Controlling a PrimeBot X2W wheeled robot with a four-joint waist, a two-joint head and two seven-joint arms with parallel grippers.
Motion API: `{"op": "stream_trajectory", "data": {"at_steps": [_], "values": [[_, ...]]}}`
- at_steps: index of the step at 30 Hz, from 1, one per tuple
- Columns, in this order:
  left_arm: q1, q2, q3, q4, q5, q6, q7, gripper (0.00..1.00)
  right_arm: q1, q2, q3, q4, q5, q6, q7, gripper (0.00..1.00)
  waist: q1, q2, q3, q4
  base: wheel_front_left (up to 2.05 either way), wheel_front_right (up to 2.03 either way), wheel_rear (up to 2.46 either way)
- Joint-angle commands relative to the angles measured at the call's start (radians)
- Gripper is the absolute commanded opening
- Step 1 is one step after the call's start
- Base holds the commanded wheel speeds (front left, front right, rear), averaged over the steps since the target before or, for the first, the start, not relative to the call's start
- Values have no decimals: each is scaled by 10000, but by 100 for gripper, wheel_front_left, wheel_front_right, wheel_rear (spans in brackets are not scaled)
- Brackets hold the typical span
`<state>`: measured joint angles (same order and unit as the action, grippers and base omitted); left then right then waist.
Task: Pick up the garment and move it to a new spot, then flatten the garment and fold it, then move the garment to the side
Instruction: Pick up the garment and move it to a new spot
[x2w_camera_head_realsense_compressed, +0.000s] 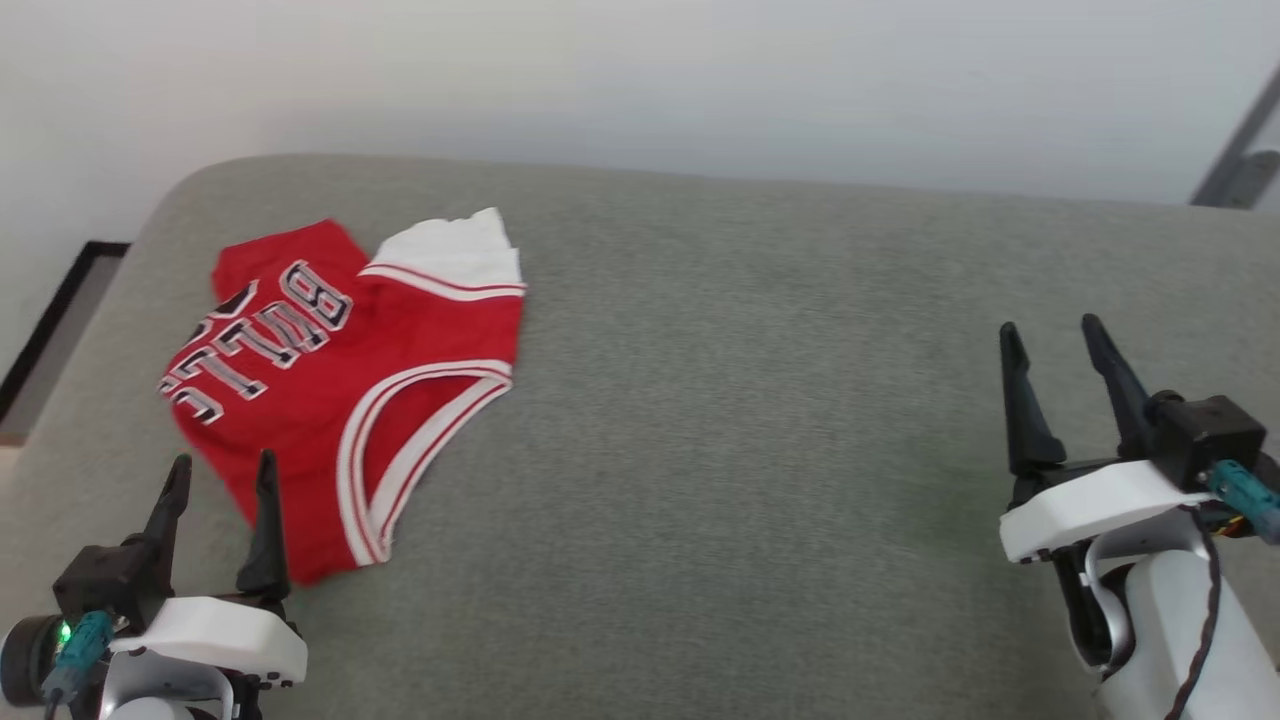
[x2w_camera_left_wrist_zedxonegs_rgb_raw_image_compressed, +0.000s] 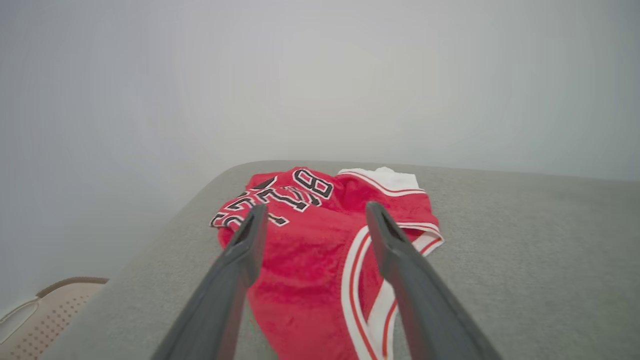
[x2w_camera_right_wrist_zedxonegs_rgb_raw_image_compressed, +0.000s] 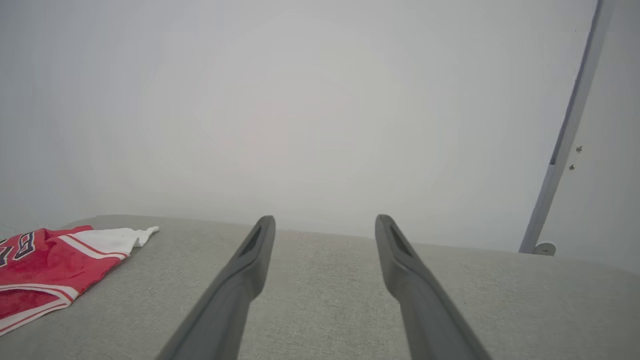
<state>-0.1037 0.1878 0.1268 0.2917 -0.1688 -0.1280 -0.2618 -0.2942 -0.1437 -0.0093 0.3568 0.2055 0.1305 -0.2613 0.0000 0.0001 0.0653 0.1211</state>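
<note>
- a grey fabric-covered surface (x2w_camera_head_realsense_compressed: 760, 470) runs across the head view, with a pale blank wall (x2w_camera_head_realsense_compressed: 640, 80) behind it and a grey post (x2w_camera_head_realsense_compressed: 1235, 150) at 2 o'clock.
- the garment (x2w_camera_head_realsense_compressed: 330, 390) lies rumpled toward 10 o'clock on that surface, near its rounded far-left corner. it is red side up, with a flap of white inner fabric turned out at its 1 o'clock corner.
- it rests straight on the fabric, in no bin or tray.
- its "bulls" lettering runs slantwise, roughly from 1 to 7 o'clock. the striped armhole trim curves down its 4 o'clock side.
- the left gripper (x2w_camera_head_realsense_compressed: 222, 460) sits at the garment's 7 o'clock edge, fingers spread apart and holding nothing. its wrist view has the cloth (x2w_camera_left_wrist_zedxonegs_rgb_raw_image_compressed: 310, 250) directly ahead at 12 o'clock, between the fingers of the gripper (x2w_camera_left_wrist_zedxonegs_rgb_raw_image_compressed: 316, 206).
- the right gripper (x2w_camera_head_realsense_compressed: 1049, 326) is well apart at 3 o'clock, also parted and empty. from its own camera (x2w_camera_right_wrist_zedxonegs_rgb_raw_image_compressed: 324, 218) the jersey (x2w_camera_right_wrist_zedxonegs_rgb_raw_image_compressed: 45, 260) lies off at 9 o'clock.
- judgement: the left arm is plainly nearer, so the first pick looks like its job, reaching toward 12 o'clock.
</note>
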Motion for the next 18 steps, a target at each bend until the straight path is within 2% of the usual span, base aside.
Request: {"op": "stream_trajectory", "data": {"at_steps": [1,18], "values": [[-53,-27,64,20,-57,-36,-48,100,61,44,56,10,83,4,-54,100,0,-1,13,360,0,0,0],[710,-820,942,-231,269,-26,-32,100,-196,417,1010,502,410,4,-54,100,0,-1,-104,2676,0,0,0]]}}
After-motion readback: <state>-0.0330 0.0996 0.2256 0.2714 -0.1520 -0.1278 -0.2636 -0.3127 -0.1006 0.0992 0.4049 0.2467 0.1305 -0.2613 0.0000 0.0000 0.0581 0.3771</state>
